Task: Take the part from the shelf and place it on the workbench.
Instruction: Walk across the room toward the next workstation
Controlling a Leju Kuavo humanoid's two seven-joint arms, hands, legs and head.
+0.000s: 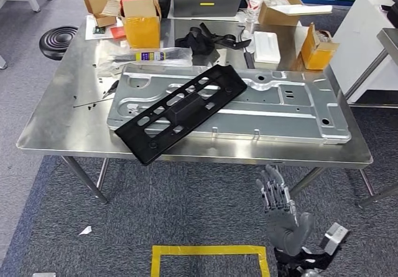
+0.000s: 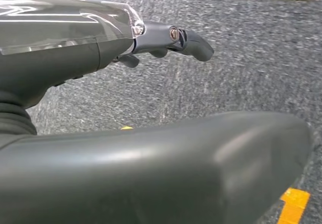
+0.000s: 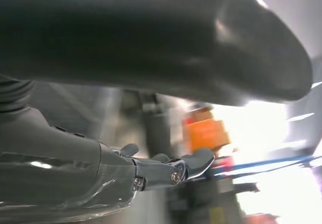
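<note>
On the worktop (image 1: 56,118), the black part (image 1: 180,110) lay slanted across a silver metal panel (image 1: 282,106). Below its front edge my right robot hand (image 1: 282,211) hung empty, fingers spread. My left robot hand (image 2: 152,38) held nothing, its other fingers partly hidden behind the index finger.

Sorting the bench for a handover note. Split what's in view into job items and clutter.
Job:
black plastic part, lying across the metal panel
workbench
right hand, holding nothing, fingers apart
left hand, holding nothing

Clutter:
metal panel
yellow boxes
water bottle
white box
black stool
</note>
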